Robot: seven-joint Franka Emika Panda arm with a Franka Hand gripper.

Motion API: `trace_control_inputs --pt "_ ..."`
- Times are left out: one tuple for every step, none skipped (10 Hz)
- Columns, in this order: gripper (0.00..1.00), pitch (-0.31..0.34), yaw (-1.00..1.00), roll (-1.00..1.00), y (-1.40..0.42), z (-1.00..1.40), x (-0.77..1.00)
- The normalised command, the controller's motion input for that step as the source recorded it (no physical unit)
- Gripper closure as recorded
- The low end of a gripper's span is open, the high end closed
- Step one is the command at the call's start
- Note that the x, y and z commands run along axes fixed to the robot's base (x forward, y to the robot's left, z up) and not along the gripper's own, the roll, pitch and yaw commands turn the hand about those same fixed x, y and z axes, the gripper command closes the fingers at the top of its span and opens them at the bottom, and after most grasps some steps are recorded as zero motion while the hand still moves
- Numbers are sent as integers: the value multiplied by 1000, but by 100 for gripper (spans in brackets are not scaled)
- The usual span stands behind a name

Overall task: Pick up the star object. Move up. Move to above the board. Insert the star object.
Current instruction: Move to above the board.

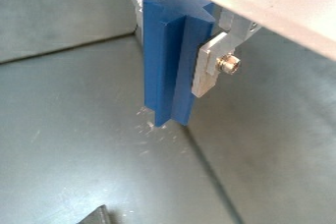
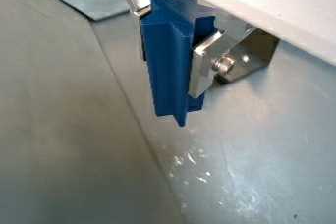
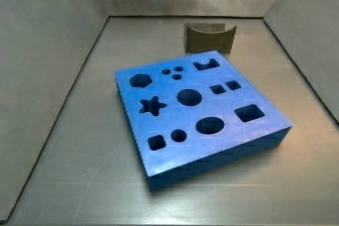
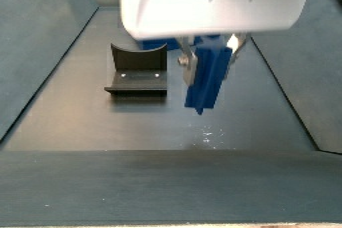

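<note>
The gripper (image 4: 210, 64) hung above the table (image 4: 134, 122), its fingers (image 1: 210, 63) clamped on the blue peg (image 4: 203, 77).

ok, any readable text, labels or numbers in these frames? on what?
None readable.
The star object, held in the gripper clear of the floor: no marks.
The board: only shaped holes, no lettering.
The fixture: plain dark surface, no label.
</note>
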Motion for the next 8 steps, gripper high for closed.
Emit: trace_control_inputs --pt "100 73 -40 -84 255 1000 143" --pt "100 72 -38 -74 238 1000 131" --pt "100 78 -34 -52 161 837 84" --pt "100 82 -33 -45 120 726 63" --pt "100 83 -32 -27 66 516 31" --pt "100 87 -31 -13 45 362 18" --pt "100 356 -1000 -55 -1000 255 -38" --pt "100 356 -1000 -48 -1000 238 -36"
